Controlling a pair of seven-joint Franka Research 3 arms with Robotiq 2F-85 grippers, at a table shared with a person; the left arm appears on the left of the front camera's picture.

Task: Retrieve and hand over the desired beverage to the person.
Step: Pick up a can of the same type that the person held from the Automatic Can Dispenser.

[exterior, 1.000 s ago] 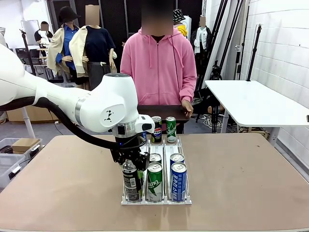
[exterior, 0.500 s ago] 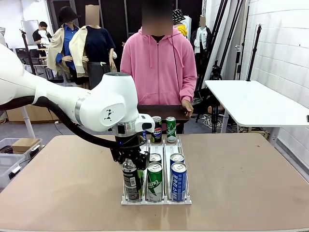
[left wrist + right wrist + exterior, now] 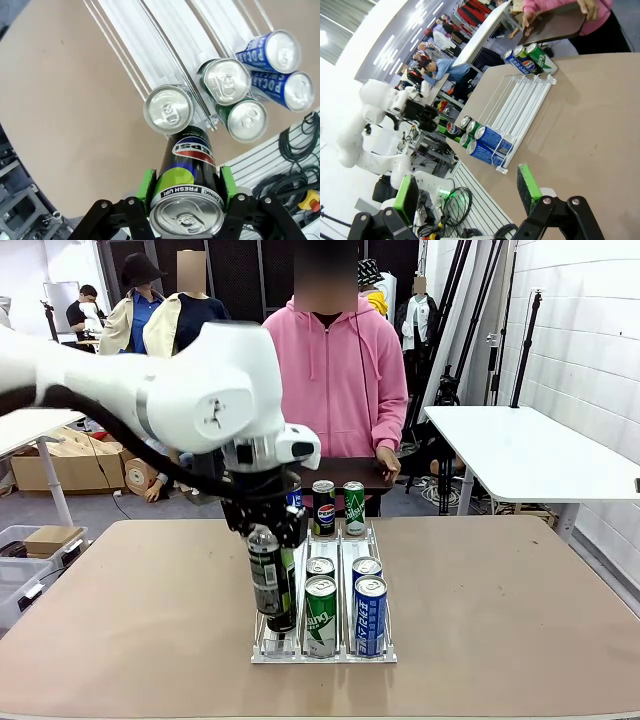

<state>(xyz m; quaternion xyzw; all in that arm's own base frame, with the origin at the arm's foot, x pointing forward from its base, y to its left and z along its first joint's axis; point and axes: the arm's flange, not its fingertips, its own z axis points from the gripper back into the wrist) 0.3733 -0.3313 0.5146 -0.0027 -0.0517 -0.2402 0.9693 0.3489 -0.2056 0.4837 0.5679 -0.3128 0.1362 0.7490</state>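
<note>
My left gripper point(image 3: 266, 528) is shut on a black Pepsi can point(image 3: 268, 582), holding it by its top, clear above the left lane of the clear can rack point(image 3: 325, 655). In the left wrist view the green pads point(image 3: 148, 182) clamp both sides of that can point(image 3: 187, 200), with another silver-topped can point(image 3: 168, 107) below it in the rack. The person point(image 3: 330, 370) in a pink hoodie stands at the far side holding a dark tray point(image 3: 340, 472). My right gripper point(image 3: 467, 192) is open with nothing between its fingers, off to the side of the rack point(image 3: 520, 100).
The rack's near end holds a green can point(image 3: 320, 615) and a blue can point(image 3: 369, 615), with two more behind them. A Pepsi can point(image 3: 323, 508) and a green can point(image 3: 354, 508) stand at its far end. Bare tabletop lies left and right of the rack.
My left arm has risen, lifting the black Pepsi can up out of the rack's left lane. The person and the other cans have stayed put.
</note>
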